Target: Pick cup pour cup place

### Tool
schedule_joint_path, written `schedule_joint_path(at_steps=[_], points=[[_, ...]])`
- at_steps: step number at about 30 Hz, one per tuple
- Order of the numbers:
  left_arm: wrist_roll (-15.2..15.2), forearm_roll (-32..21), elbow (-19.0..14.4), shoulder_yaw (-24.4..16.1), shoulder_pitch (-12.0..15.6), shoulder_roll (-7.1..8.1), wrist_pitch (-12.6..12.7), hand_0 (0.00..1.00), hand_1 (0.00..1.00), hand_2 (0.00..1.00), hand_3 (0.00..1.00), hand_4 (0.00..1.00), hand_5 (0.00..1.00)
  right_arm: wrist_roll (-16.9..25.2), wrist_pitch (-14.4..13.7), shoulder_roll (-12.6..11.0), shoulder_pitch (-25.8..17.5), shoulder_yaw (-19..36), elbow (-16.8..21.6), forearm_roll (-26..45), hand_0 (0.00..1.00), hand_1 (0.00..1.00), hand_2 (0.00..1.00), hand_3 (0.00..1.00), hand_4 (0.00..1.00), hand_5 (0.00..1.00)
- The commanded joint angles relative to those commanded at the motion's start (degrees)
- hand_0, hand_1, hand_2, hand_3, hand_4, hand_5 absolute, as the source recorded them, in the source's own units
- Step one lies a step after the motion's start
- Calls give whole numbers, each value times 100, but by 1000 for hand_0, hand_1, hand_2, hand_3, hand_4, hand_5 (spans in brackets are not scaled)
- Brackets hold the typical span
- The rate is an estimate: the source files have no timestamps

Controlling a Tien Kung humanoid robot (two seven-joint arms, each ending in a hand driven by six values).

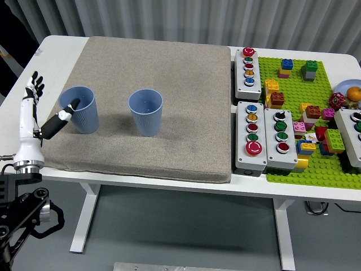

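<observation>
Two blue ribbed plastic cups stand upright on the square grey-beige felt mat (169,141) that covers the left part of the white table (293,189). The left blue cup (79,109) is close to the mat's left edge, and the second blue cup (145,112) stands to its right, well apart from it, nearer to the middle of the mat. The left robot hand (35,107) is at the mat's left edge, just beside the left cup. Its fingers (35,84) are spread and point away, holding nothing, and its black thumb (61,118) reaches toward the wall of the left cup. To the right of the mat lie grey button boxes (252,135) and a green brick baseplate (316,164) with colourful toy bricks.
</observation>
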Motion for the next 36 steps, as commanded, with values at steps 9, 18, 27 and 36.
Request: schedule_joint_path(at_steps=[9, 18, 27, 36], points=[[464, -2065, -60, -519, -1011, 799, -1183, 745, 716, 774, 763, 712, 998, 44, -5, -24, 34, -80, 0, 161, 701, 625, 562, 567, 2, 35], [536, -4134, 535, -541, -1681, 1168, -1925, 764, 760, 832, 850, 764, 998, 95, -12, -59, 116, -124, 0, 272, 700, 625, 563, 567, 2, 33], [556, -4135, 687, -505, -1750, 1150, -1889, 769, 763, 840, 860, 770, 998, 71, -19, -48, 114, -98, 0, 231, 700, 625, 563, 568, 2, 32], [551, -4081, 683, -513, -1714, 1153, -1841, 772, 770, 873, 879, 782, 998, 50, -18, -38, 69, -90, 0, 209, 700, 624, 564, 568, 2, 36]])
